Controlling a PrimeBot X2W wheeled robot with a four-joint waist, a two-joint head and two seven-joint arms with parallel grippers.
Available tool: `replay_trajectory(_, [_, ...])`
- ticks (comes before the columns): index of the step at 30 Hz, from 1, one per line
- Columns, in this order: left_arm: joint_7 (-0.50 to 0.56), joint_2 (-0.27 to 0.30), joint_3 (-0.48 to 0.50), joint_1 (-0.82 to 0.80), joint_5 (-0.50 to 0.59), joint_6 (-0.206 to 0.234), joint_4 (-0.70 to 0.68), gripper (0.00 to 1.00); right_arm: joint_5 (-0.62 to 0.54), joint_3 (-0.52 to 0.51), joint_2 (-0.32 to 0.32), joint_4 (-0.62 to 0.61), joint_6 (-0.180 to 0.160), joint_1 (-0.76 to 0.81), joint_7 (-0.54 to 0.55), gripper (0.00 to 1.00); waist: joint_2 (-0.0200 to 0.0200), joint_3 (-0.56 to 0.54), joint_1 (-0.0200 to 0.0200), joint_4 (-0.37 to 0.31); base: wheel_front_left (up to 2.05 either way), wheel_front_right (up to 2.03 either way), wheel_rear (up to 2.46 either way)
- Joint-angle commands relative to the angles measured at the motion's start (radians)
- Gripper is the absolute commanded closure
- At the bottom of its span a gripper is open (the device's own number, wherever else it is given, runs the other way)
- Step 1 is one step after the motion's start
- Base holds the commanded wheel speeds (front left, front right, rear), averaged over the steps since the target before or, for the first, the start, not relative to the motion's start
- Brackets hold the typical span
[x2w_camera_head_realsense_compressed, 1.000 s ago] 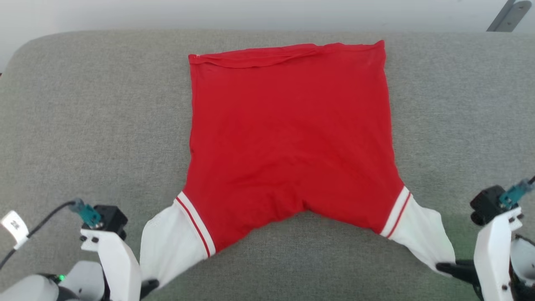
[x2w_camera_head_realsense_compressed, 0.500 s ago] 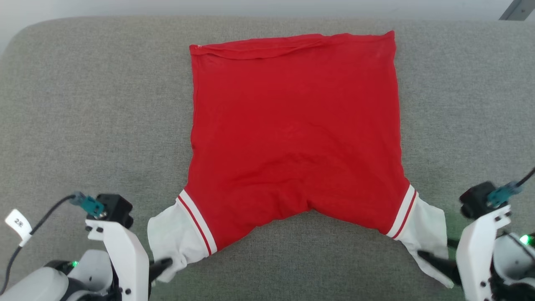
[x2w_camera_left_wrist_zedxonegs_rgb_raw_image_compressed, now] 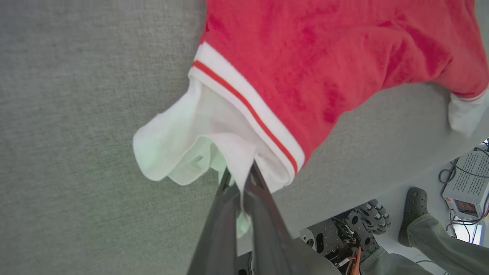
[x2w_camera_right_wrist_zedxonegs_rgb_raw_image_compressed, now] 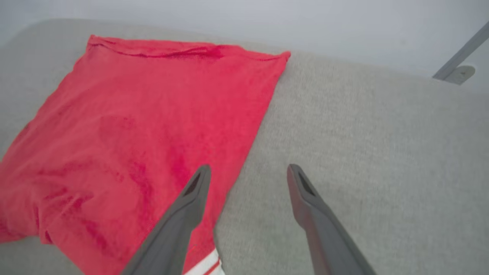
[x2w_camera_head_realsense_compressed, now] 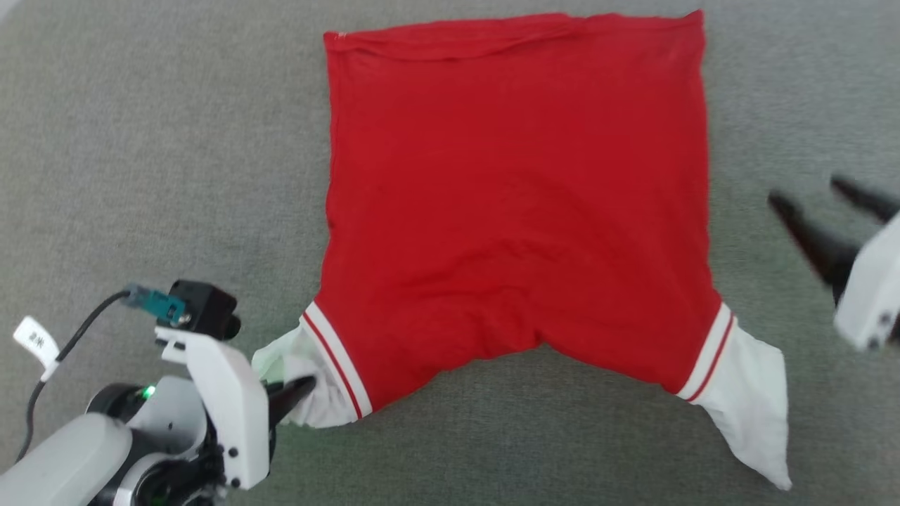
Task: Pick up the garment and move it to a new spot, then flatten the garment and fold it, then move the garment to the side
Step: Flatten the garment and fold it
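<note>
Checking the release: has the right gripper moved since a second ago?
Yes. The right gripper left the white sleeve tip; it now stands open farther up, beside the T-shirt's red side.

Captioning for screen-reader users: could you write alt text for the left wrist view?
The left gripper is shut on the white sleeve of a red T-shirt spread on a grey surface. A person's shoe and trouser leg show at lower right.

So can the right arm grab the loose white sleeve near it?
Probably yes. The right end effector is open beside the garment, and the loose white sleeve lies uncovered on the grey cushion with nothing between them.
</note>
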Motion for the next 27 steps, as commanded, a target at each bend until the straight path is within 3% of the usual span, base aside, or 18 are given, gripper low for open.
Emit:
replay_trajectory(1, [-0.005, -0.013, -0.003, -0.025, 0.009, -0.012, 0.005, 1.00, -0.021, -0.003, 0.020, 0.031, 0.000, -0.061, -0.034, 0.00, 0.0000, 0.030, 0.0000, 0.026, 0.00, 0.00, 0.00])
replay_trajectory(6, [-0.002, -0.048, -0.017, -0.074, 0.031, -0.037, 0.018, 1.00, -0.095, 0.002, 0.026, 0.165, 0.000, -0.222, -0.123, 0.00, 0.0000, 0.072, 0.0000, 0.064, 0.00, 0.00, 0.00])
replay_trajectory(14, [-0.005, -0.129, -0.052, -0.159, 0.062, -0.094, 0.071, 1.00, -0.182, 0.035, -0.015, 0.553, 0.000, -0.522, -0.196, 0.00, 0.0000, 0.147, 0.0000, 0.149, 0.00, 0.00, 0.00])
replay_trajectory(22, [-0.012, -0.203, -0.078, -0.221, 0.073, -0.148, 0.140, 1.00, -0.259, 0.032, -0.033, 0.931, 0.000, -0.753, -0.123, 0.00, 0.0000, 0.205, 0.0000, 0.233, 0.00, 0.00, 0.00])
replay_trajectory(27, [-0.019, -0.233, -0.088, -0.237, 0.067, -0.175, 0.178, 1.00, -0.286, 0.041, -0.036, 1.124, 0.000, -0.774, -0.005, 0.00, 0.0000, 0.218, 0.0000, 0.266, 0.00, 0.00, 0.00])
